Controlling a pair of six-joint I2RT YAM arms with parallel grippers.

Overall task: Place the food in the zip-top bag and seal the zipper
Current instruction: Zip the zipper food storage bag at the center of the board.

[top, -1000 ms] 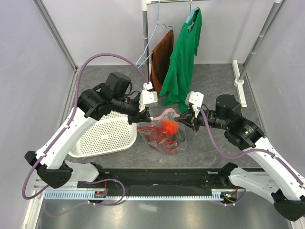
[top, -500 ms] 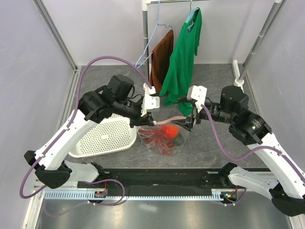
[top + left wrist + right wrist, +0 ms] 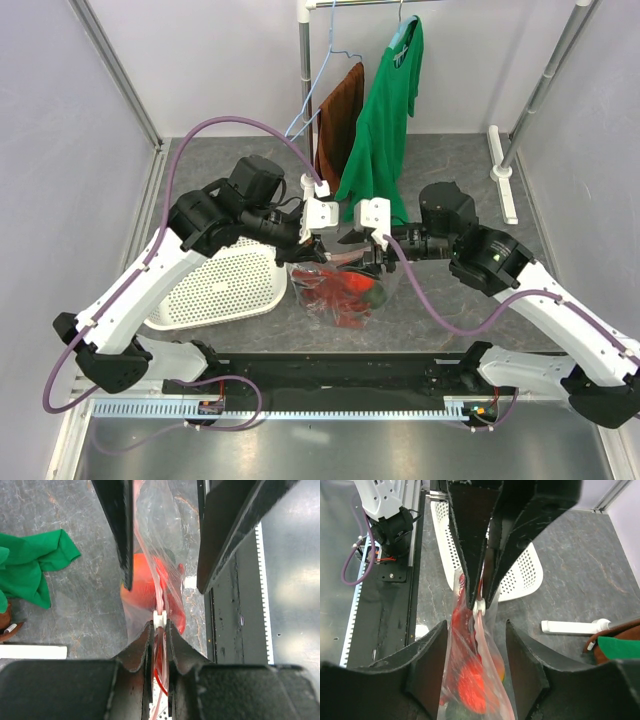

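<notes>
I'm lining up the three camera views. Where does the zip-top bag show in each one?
Top view: bag at centre, beside the basket.
Left wrist: bag at centre, running down the frame.
Right wrist: bag at lower centre.
Shared landmark: green shirt, seen in all three.

clear bag (image 3: 162,520), red food (image 3: 337,288), green shirt (image 3: 385,130)

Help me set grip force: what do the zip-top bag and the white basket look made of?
Zip-top bag: thin, clear plastic film, glossy and crinkled; the red food shows through it. Basket: probably rigid white plastic with a matte look, its walls dotted with even rows of small holes.
</notes>
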